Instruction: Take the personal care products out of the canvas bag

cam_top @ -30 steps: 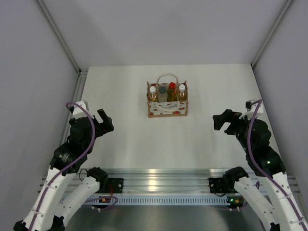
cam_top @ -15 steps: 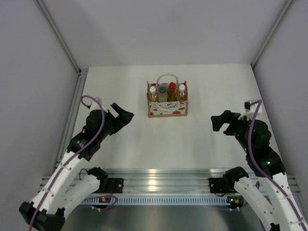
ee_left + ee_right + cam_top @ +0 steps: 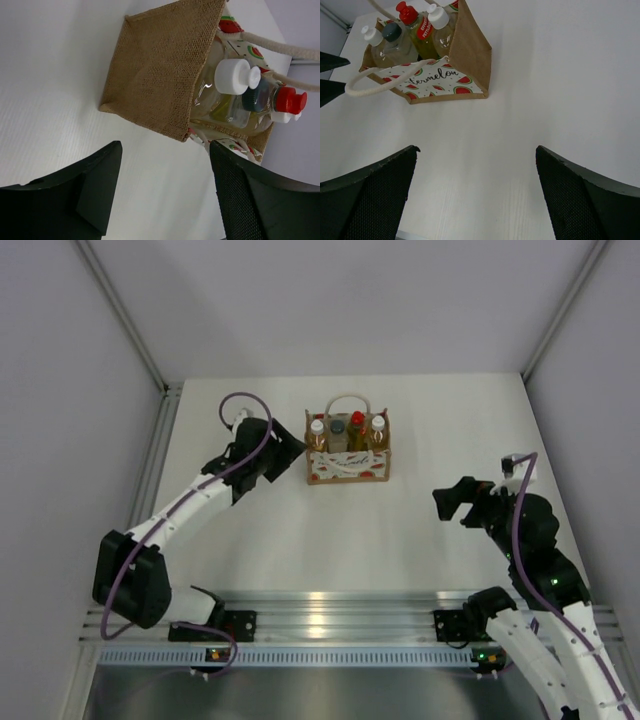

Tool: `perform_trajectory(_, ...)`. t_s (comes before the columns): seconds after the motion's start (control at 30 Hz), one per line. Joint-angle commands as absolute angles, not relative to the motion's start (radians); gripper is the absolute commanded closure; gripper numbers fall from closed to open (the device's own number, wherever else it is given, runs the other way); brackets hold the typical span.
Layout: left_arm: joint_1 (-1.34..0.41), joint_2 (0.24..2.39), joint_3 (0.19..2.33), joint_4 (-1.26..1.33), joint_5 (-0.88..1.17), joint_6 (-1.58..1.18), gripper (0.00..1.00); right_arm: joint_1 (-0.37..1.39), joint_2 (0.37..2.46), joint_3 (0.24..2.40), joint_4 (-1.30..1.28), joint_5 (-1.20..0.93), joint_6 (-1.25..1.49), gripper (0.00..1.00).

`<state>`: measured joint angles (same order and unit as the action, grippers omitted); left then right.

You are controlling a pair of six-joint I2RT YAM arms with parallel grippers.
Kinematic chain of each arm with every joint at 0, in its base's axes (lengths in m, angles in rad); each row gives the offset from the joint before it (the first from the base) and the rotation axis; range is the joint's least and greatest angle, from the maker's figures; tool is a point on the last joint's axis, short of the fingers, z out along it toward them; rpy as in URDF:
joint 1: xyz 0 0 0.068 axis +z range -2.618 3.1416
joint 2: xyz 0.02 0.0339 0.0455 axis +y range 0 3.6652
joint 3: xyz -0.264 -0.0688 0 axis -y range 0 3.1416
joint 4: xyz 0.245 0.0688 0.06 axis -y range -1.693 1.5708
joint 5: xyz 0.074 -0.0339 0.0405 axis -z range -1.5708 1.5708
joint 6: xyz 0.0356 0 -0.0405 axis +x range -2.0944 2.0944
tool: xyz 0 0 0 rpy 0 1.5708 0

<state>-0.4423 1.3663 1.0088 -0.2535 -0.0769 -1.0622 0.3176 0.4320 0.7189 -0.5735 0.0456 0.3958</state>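
Since the earlier frame the left arm has been reaching forward across the table (image 3: 300,540). Its left gripper (image 3: 287,446) is now sitting just beside the canvas bag (image 3: 347,468), where a second ago it was hanging back near its own base. The right gripper (image 3: 455,502) is hardly moving, only edging a little toward the middle.

The left gripper (image 3: 166,147) is holding its jaws well apart, with nothing but bare table showing between them. The bag's brown side wall (image 3: 155,75) is lying just ahead of its fingers, close but not touching. The right gripper (image 3: 476,150) is spreading its jaws wide and gripping nothing. The bag (image 3: 470,50) is standing well ahead of it and off to its left, turning the printed white front panel toward it, and a whitish handle (image 3: 375,82) is drooping over that panel.

The bag is standing upright, and all four bottles are standing in a row inside it. The white-capped amber bottle (image 3: 235,76) is sitting nearest the left gripper. Beyond it are standing the grey-capped bottle (image 3: 257,97), the red-capped bottle (image 3: 287,99), and the second white-capped bottle (image 3: 378,424) at the far end, the end nearest the right gripper.
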Motion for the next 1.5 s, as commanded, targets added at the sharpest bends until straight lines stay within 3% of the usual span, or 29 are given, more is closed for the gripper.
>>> perform_trajectory(0.0,-0.452,1.390,1.055,-0.161,-0.109,-1.112,0.25,0.308,0.423,0.727,-0.563,0.023,0.396,0.01)
perform_trajectory(0.3,-0.503,1.542,1.140,-0.137,-0.098,-1.144,0.37,0.308,0.437,0.729,-0.563,0.015,0.393,0.00)
perform_trajectory(0.4,-0.509,1.552,1.111,-0.138,-0.112,-1.181,0.44,0.310,0.436,0.730,-0.563,0.014,0.393,0.00)
perform_trajectory(0.53,-0.508,1.545,1.065,-0.135,-0.163,-1.210,0.46,0.308,0.436,0.732,-0.563,0.011,0.393,0.00)
perform_trajectory(0.6,-0.509,1.546,1.062,-0.138,-0.167,-1.209,0.53,0.308,0.439,0.735,-0.561,0.009,0.393,0.01)
perform_trajectory(0.87,-0.509,1.514,1.014,-0.135,-0.186,-1.209,0.99,0.310,0.505,0.779,-0.505,-0.081,0.402,0.01)
perform_trajectory(1.1,-0.509,1.517,0.951,-0.083,-0.180,-1.200,1.00,0.331,0.721,0.902,-0.310,-0.276,0.445,0.01)
perform_trajectory(1.17,-0.509,1.525,0.950,-0.080,-0.172,-1.200,1.00,0.388,0.842,0.972,-0.293,-0.267,0.440,0.09)
perform_trajectory(1.47,-0.508,1.537,0.942,-0.071,-0.175,-1.198,1.00,0.690,1.259,1.297,-0.268,0.086,0.408,0.23)
